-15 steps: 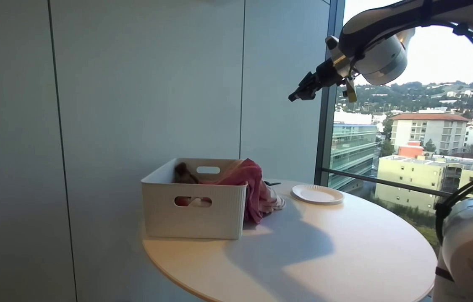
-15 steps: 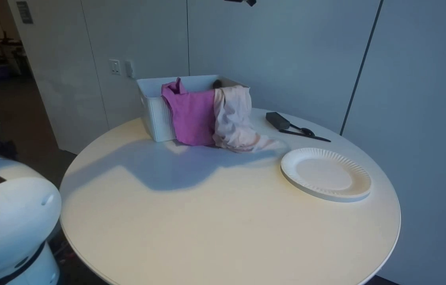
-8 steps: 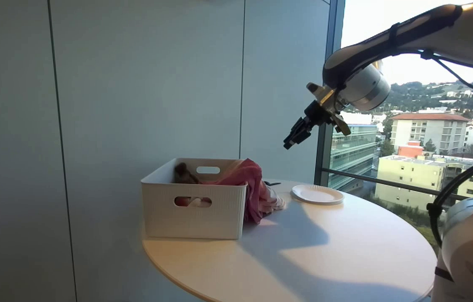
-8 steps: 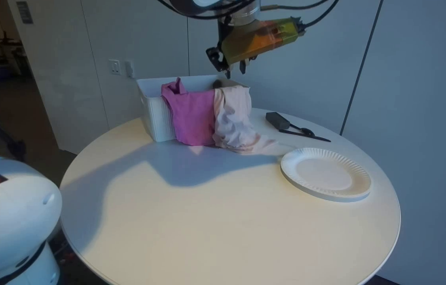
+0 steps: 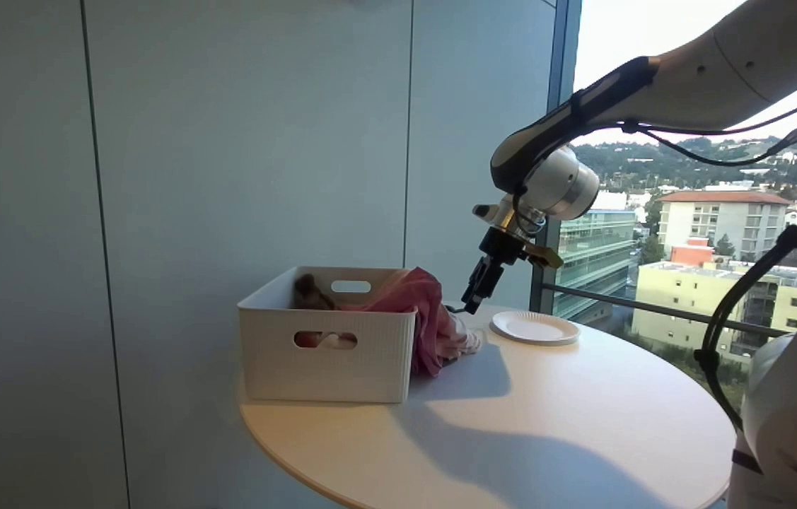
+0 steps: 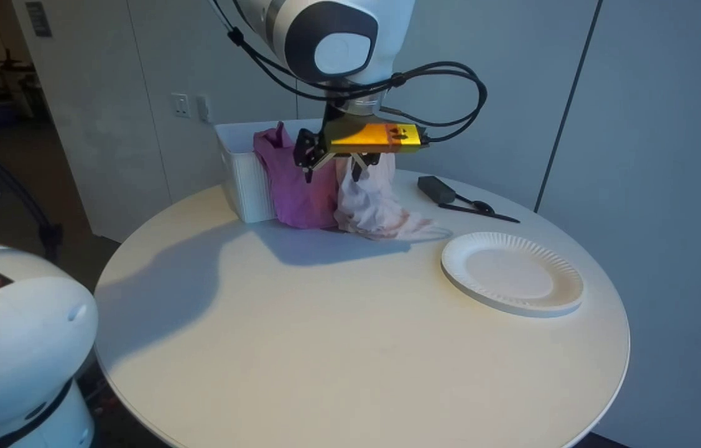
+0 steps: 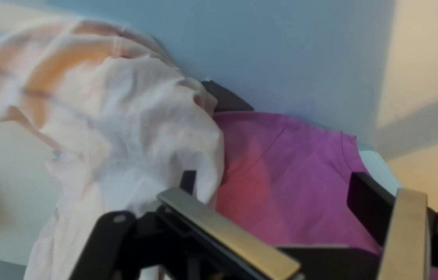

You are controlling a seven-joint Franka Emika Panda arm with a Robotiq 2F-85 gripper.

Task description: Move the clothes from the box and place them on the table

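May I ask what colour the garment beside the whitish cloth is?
The garment looks pinkish purple, redder in places, clearest in the wrist view.

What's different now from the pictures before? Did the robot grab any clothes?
The arm swung down, bringing the gripper from high up down toward the pink cloth and the pale cloth that hang over the side of the box. It hasn't grabbed or let go of anything; its jaws are open with nothing held. Both cloths, the box and the white plate stayed where they were.
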